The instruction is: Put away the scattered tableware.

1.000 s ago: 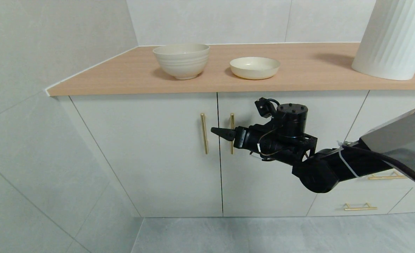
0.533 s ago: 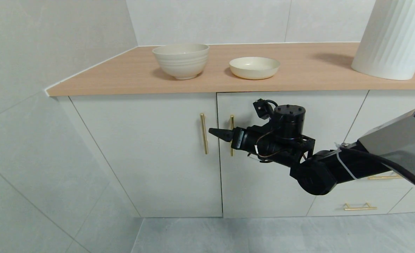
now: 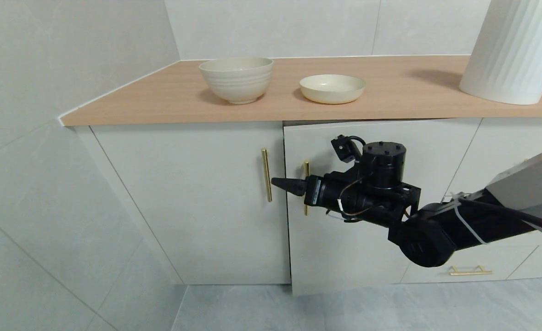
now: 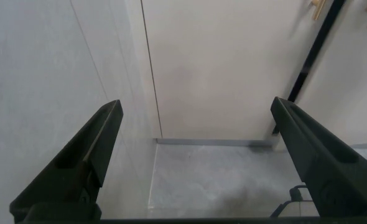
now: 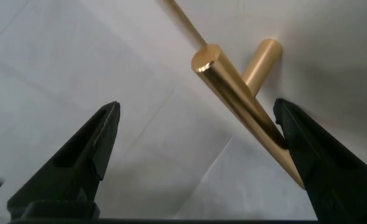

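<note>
Right gripper [image 3: 284, 183] sits at the gold handle [image 3: 306, 187] of the right cabinet door [image 3: 344, 257]. Its fingers are spread wide, not clamped. In the right wrist view the bar runs across the gap and lies against one finger, so it looks hooked rather than pinched (my read: a hook lets the bar turn as the door swings). The door stands slightly ajar, its free edge out proud of the left door [image 3: 188, 202], with a dark slit above it under the countertop [image 3: 390, 99].

Tableware is above the gripper and farther back, on the countertop. The deep bowl [image 3: 236, 78] is up and to the gripper's left. The shallow dish [image 3: 332, 88] is nearly straight above the wrist. The two are apart, and neither is touched. Likely step: open the cabinet first, then stow them.

Room: the left door's handle [image 3: 266, 174] is just beside the fingertips, so it's a snag risk if the tips drift left. The door swings out toward the arm, so the elbow probably has to give way. The floor [image 3: 344, 308] below the tool is open. A white ribbed vessel [image 3: 514, 50] sits well off to the right, clear of the swing.

Left gripper [image 4: 196, 124] is spread wide and holds nothing. It hangs low, facing the cabinet base and floor (out of the door's path, as far as I can tell).
</note>
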Tool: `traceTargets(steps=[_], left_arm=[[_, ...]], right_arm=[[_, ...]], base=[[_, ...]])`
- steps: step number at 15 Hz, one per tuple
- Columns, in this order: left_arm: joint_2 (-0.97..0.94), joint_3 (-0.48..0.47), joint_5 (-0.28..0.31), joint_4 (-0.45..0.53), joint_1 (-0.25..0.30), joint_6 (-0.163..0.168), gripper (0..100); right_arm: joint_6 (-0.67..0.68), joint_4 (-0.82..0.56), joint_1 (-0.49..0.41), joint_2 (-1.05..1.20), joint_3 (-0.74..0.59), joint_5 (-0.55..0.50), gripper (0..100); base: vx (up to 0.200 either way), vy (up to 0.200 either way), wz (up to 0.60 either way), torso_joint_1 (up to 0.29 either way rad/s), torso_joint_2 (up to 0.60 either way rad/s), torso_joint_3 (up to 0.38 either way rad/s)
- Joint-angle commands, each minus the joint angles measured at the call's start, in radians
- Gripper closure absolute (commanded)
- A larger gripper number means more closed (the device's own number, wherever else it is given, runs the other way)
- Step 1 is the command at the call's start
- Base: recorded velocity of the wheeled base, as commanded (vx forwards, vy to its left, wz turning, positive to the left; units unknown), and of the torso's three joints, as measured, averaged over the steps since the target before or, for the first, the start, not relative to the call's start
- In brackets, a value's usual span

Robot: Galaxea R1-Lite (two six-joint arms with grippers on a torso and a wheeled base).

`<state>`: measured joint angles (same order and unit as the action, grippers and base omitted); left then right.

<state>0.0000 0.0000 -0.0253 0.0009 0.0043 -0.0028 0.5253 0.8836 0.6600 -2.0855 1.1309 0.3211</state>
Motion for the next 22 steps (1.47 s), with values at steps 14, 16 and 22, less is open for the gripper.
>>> traceTargets(steps=[14,16,22], left_arm=[[0.021,-0.035,0.062,0.002,-0.003,0.090,0],[0.175,-0.233,0.228,0.036,-0.004,0.090,0],[1.015,-0.588,0.564,-0.033,-0.142,0.050,0]], right_arm=[[-0.004,0.150,0.032,0.348,-0.565,0.266,0],[-0.005,0.152,0.033,0.341,-0.588,0.266,0],[-0.005,0.179,0.033,0.352,-0.592,0.265,0]], base=[[0.000,0.000,0.00,0.000,0.00,0.000],[0.000,0.000,0.00,0.000,0.00,0.000],[0.000,0.000,0.00,0.000,0.00,0.000]])
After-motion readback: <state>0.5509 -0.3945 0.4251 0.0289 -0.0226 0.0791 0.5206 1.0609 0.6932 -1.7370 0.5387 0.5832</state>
